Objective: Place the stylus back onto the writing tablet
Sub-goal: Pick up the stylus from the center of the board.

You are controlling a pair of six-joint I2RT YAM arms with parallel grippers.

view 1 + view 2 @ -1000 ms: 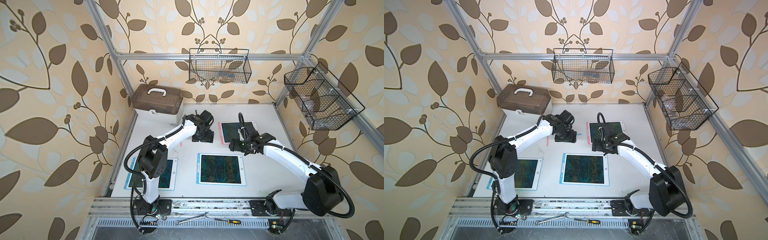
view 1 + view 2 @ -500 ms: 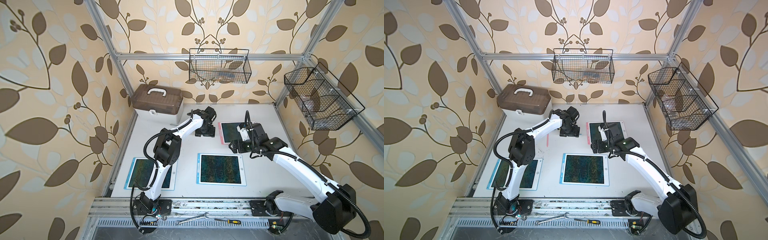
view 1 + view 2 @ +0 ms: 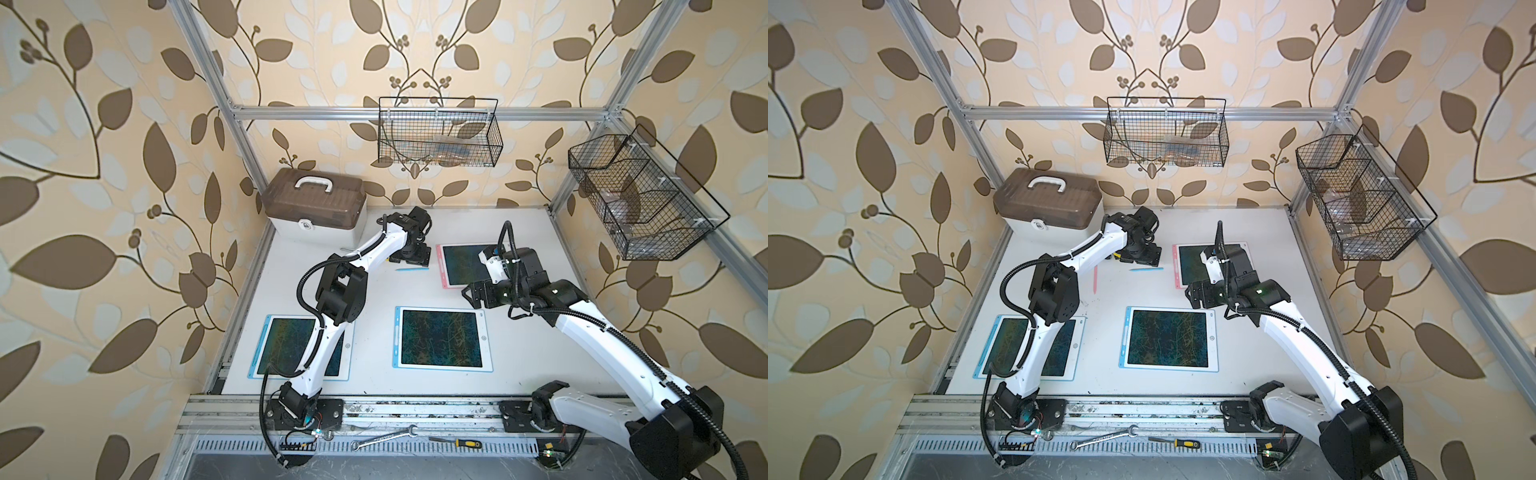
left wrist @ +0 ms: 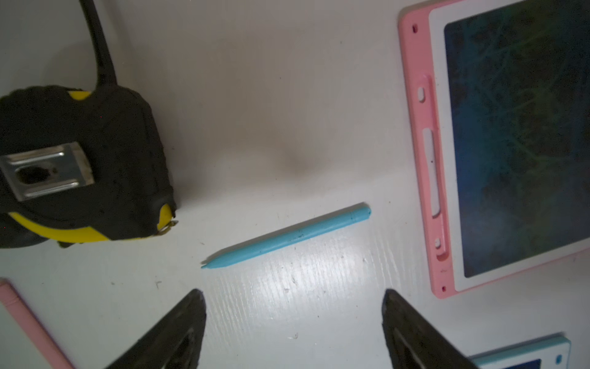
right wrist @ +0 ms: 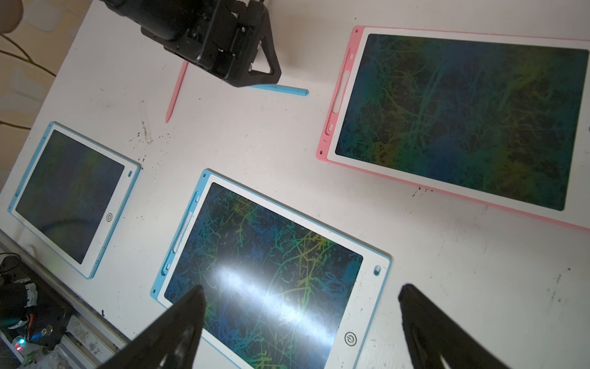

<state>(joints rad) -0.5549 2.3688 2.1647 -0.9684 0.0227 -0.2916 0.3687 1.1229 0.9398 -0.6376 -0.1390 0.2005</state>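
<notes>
Blue stylus (image 4: 285, 236) lies flat on the white desk (image 3: 374, 299), loose and not on any tablet. It sits just beside the pink-framed writing tablet (image 4: 418, 159), its blunt end toward that tablet's slotted edge, with a gap between them. A black-and-yellow tape measure (image 4: 79, 166) stands near its pointed end, not touching.

Left claw (image 4: 293, 292) is released: both fingers are spread wide with bare desk between them, and the stylus lies just ahead of the fingertips, ungrasped. In both top views this claw (image 3: 411, 257) hangs directly over the stylus (image 3: 411, 269). Neither finger touches the desk.

Right claw (image 5: 300, 287) is likewise released and empty, its fingers wide apart above the corner of the middle blue-framed tablet (image 5: 178, 230). In a top view it (image 3: 1196, 293) sits beside the pink tablet's near corner.

A pink stylus (image 3: 1095, 279) lies on the desk, well apart from the pink tablet. A second blue-framed tablet (image 3: 266, 345) lies partly under the left arm.
</notes>
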